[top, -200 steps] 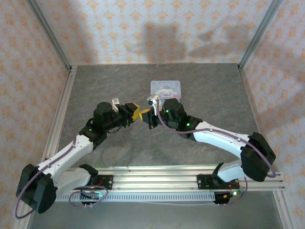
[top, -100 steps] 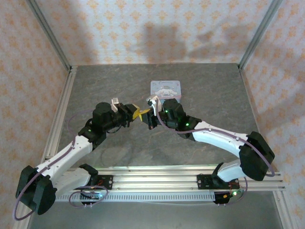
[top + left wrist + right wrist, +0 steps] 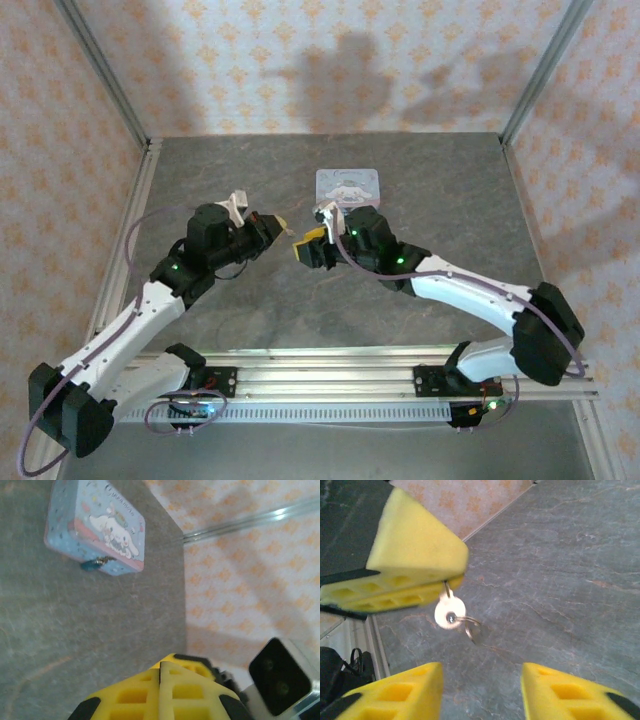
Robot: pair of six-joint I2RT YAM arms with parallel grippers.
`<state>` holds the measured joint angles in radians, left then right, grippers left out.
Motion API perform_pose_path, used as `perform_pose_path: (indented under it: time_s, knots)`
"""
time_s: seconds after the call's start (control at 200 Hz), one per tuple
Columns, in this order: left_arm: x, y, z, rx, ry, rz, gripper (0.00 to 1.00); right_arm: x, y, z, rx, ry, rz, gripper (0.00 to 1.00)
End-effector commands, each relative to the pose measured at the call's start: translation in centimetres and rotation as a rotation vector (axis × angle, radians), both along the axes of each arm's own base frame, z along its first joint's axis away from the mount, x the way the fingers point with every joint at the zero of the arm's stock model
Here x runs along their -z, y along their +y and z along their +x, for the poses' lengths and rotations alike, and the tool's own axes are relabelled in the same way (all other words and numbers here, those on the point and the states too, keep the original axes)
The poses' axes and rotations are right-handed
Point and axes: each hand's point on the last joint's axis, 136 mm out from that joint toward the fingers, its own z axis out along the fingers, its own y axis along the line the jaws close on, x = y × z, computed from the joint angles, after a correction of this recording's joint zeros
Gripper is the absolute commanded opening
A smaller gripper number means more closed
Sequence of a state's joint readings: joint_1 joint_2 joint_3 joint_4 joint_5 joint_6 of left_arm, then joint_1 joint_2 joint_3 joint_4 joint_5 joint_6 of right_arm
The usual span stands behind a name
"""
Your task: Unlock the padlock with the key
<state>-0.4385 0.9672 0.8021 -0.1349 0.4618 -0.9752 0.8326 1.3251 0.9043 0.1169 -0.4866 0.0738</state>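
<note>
The left gripper (image 3: 160, 669) is clamped on the key (image 3: 450, 614), which hangs from its 2 closed fingers above the table (image 3: 560, 555). The right gripper (image 3: 481, 680) has its fingers apart, just beside the key. The padlock (image 3: 91, 565) touches the side of the tin (image 3: 97, 522).

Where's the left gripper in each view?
Top external: left gripper centre, below-left of the tin.
Left wrist: left gripper bottom centre, shut; tin upper left.
Right wrist: left gripper upper left, clamping the key.
Shared landmark: grey table.
</note>
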Motion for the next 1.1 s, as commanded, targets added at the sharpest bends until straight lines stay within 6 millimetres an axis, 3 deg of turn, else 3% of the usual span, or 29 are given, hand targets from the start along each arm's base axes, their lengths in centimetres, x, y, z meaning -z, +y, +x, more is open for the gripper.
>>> perform_pose_path:
  time_s: [0.0,0.17,0.425,0.686,0.886,1.096]
  knots:
    - [-1.6,0.7,-0.6,0.140,-0.231,0.298,0.00,-3.2,-1.9,-1.2,-0.019,-0.003,0.037,0.50]
    - [-5.1,-1.8,-2.6,0.448,-0.525,0.449,0.00,-5.9,-3.8,-2.9,-0.094,0.098,0.126,0.52]
    - [-7.6,-4.8,-6.3,0.813,-0.718,0.407,0.00,-10.1,-2.2,-5.8,-0.330,0.209,0.285,0.52]
    - [-9.0,-5.9,-7.6,0.934,-0.739,0.293,0.00,-9.7,-2.0,-5.9,-0.353,0.201,0.292,0.46]
    - [-8.9,-6.1,-7.5,0.955,-0.694,0.275,0.00,-9.3,-2.0,-5.8,-0.342,0.194,0.285,0.42]
    - [-8.7,-6.2,-7.4,0.964,-0.671,0.262,0.00,-9.6,-1.9,-5.9,-0.354,0.180,0.295,0.16]
